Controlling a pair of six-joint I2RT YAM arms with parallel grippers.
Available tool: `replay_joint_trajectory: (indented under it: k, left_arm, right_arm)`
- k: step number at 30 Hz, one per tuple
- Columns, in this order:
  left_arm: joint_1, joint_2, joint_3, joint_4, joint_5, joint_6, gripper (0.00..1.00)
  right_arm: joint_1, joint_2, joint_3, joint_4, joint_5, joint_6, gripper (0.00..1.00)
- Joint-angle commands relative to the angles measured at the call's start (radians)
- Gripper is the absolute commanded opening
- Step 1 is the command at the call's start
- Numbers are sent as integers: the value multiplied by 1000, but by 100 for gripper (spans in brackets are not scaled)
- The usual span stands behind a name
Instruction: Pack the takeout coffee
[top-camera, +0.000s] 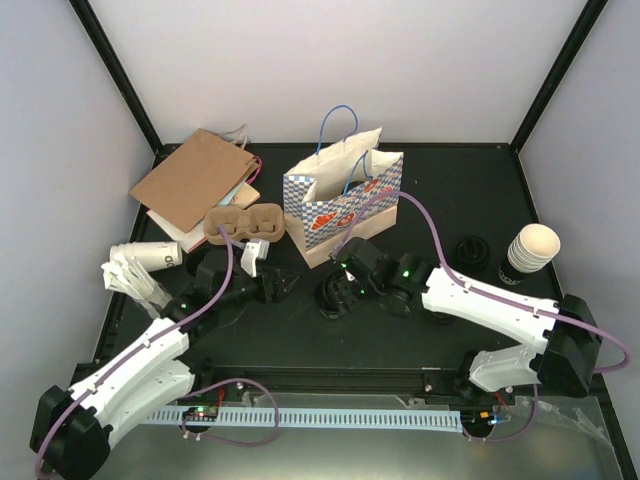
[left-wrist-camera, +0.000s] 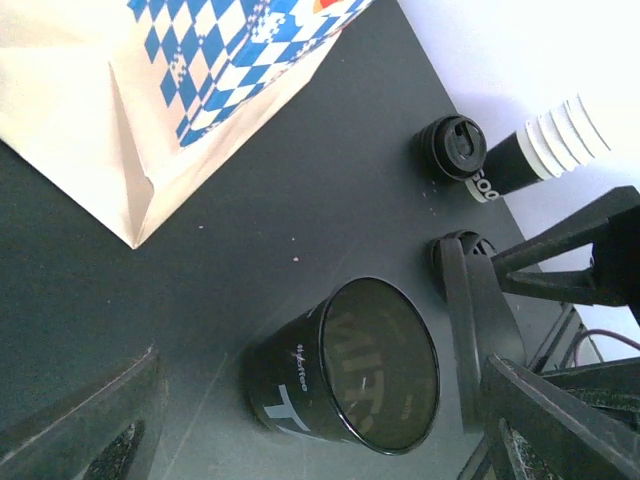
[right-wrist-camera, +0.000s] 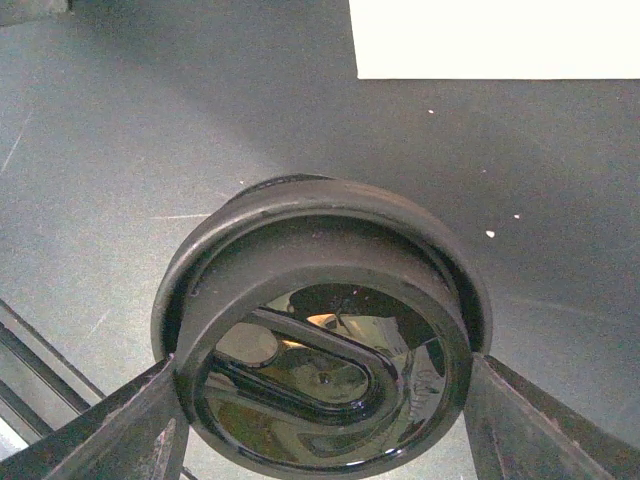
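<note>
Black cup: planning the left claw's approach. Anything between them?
Nothing visible: bare mat lies between the left claw and the open black cup; the right claw holds a lid beside it.

Lab test cell — black-framed white walls (top-camera: 330, 60)

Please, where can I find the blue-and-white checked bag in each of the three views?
Top external: checked bag, centre back, standing upright.
Left wrist: upper left corner, cut by the frame.
Right wrist: probably the plain pale patch at top right.
Shared landmark: the black lid between the right gripper's fingers.
</note>
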Motion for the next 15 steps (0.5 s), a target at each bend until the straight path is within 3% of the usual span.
replay_joint_trajectory:
  k: [1, 9, 15]
  left_arm:
    - [16, 15, 25, 65, 101, -27, 85]
    - [18, 106, 23, 83, 210, -71, 68]
    - [19, 136, -3, 111, 208, -91, 64]
  right_arm:
    - [12, 25, 44, 14, 33, -20, 70]
    - [17, 68, 71, -4, 41, -27, 70]
    - [22, 95, 80, -33, 47, -24, 70]
